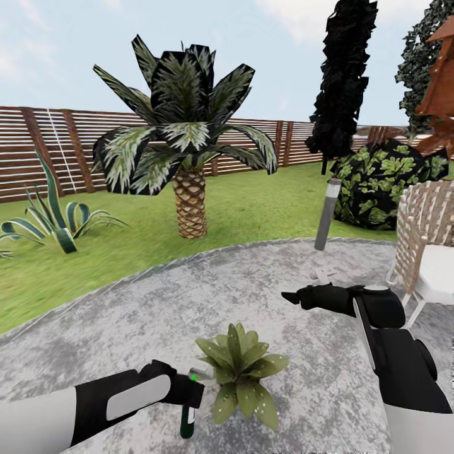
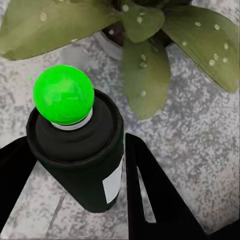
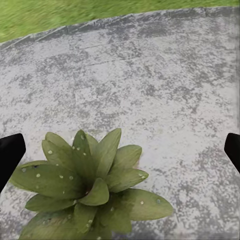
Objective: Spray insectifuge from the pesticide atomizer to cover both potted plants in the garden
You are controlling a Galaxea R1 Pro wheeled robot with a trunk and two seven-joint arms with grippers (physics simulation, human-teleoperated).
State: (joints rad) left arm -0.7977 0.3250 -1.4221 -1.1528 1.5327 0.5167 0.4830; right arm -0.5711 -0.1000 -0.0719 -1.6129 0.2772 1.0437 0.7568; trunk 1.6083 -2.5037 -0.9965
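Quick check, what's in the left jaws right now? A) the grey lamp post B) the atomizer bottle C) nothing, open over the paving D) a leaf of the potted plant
B: the left wrist view shows the dark atomizer with its green spray head sitting between the two black fingers, next to the potted plant.

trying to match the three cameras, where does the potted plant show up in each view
Head view: potted plant low centre on the grey paving.
Left wrist view: its speckled leaves beyond the pesticide atomizer.
Right wrist view: most of the rosette, seen from above.
Shared landmark: pale droplets on the leaves.
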